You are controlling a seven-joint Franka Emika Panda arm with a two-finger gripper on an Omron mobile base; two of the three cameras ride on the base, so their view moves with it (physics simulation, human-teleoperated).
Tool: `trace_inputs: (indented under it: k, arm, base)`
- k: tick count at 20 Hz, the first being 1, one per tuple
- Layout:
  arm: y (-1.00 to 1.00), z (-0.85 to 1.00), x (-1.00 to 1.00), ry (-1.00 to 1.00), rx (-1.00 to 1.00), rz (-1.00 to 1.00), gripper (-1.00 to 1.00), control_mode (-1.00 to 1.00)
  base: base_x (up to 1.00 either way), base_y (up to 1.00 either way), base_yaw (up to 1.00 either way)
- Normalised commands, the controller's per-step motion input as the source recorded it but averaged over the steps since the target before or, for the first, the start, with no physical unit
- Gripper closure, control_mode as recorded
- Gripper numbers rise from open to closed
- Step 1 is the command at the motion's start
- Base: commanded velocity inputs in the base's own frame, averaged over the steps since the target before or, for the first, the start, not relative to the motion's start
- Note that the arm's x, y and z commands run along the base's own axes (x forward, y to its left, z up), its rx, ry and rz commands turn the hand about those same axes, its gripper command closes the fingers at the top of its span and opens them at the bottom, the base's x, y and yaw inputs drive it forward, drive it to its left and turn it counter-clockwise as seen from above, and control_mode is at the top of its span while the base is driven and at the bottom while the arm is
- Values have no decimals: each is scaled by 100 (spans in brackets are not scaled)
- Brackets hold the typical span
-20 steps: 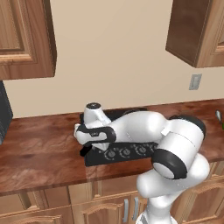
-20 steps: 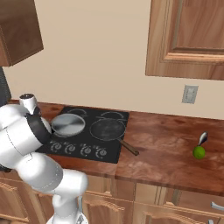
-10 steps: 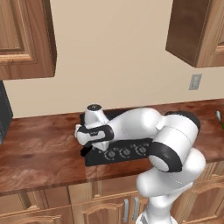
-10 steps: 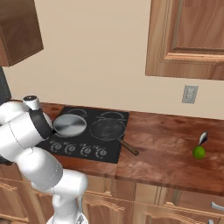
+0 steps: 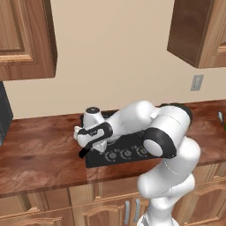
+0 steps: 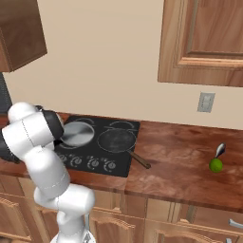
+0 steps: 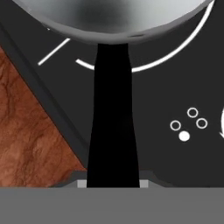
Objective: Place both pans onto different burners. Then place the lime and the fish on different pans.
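Note:
My gripper [image 7: 113,183] is shut on the black handle [image 7: 113,122] of the silver pan [image 7: 109,17]. The pan's steel bowl lies ahead of the fingers, over a burner ring [image 7: 175,56]. From the right base view the silver pan [image 6: 78,134] sits over the left side of the black cooktop [image 6: 97,151]. The dark pan [image 6: 116,140] rests on the right side, handle pointing front right. Whether the silver pan touches the glass I cannot tell. My gripper [image 5: 88,143] hangs at the cooktop's left front corner. The lime [image 6: 216,165] lies far right on the counter, with the silvery fish [image 6: 219,149] just behind it.
The cooktop's knobs [image 6: 92,163] line its front edge. Brown wooden counter [image 6: 175,161] stretches between the cooktop and the lime. Wall cupboards [image 6: 204,42] hang above, and an outlet [image 6: 206,102] is on the wall. A dark appliance [image 5: 3,114] stands at the far left.
The arm's elbow has risen and swung slightly left. The hand stays shut on the silver pan's handle, and the pan has barely shifted.

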Motion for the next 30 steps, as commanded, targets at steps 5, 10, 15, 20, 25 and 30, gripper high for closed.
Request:
trace_inputs:
  k: [5,10,15,20,25,30]
  arm:
    - [6,-1,1,5,0,0,100,-100]
    - [5,0,0,8,0,0,100,-100]
    - [1,0,0,6,0,0,100,-100]
    - [11,-3,0,4,0,0,100,-100]
    - [9,-2,0,1,0,0,-100,-100]
    - [0,0,0,0,0,0,-100,-100]
  base:
    - [0,0,0]
    - [0,0,0]
    - [0,0,0]
    - [0,0,0]
    - [0,0,0]
    - [0,0,0]
